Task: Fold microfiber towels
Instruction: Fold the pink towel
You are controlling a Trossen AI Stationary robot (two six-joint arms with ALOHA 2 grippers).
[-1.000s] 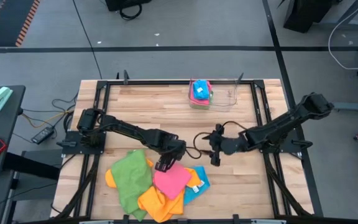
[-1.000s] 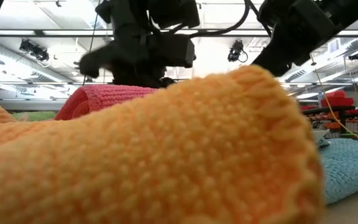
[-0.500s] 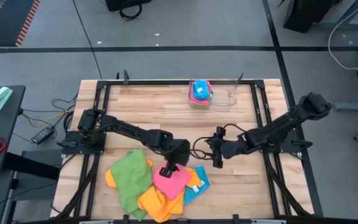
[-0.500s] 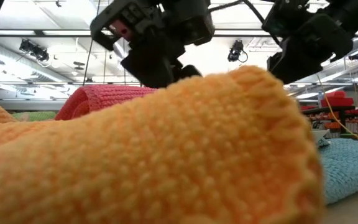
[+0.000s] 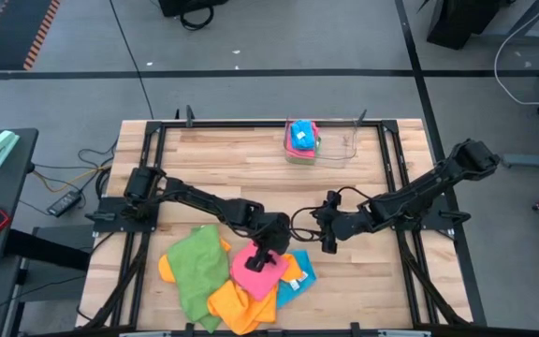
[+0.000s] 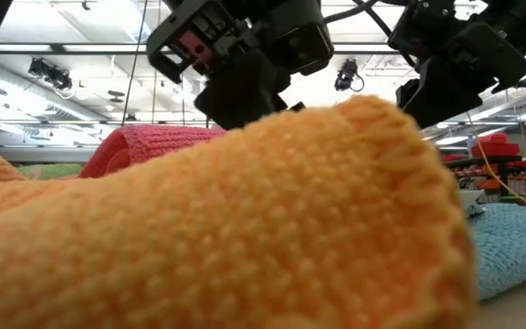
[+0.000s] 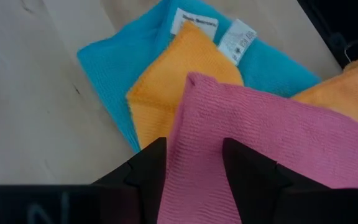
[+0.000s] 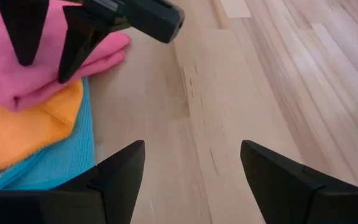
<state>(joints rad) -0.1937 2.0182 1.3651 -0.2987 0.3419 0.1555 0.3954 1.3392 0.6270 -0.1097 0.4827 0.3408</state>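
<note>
We spot two white care tags [image 7: 216, 32] on the blue towel [image 7: 114, 62], upper middle of the left wrist view; their print is too small to read.

The pink towel [image 7: 272, 143] is ribbed, nubbly matt cloth; the table [image 8: 241, 93] is smooth pale wood.

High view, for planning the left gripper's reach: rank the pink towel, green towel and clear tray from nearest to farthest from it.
From the left gripper:
1. Pink towel, directly under the fingers, top of the pile.
2. Green towel, on the pile's left side.
3. Clear tray, at the table's far edge, holding folded towels.
The right gripper waits mid-table.
</note>
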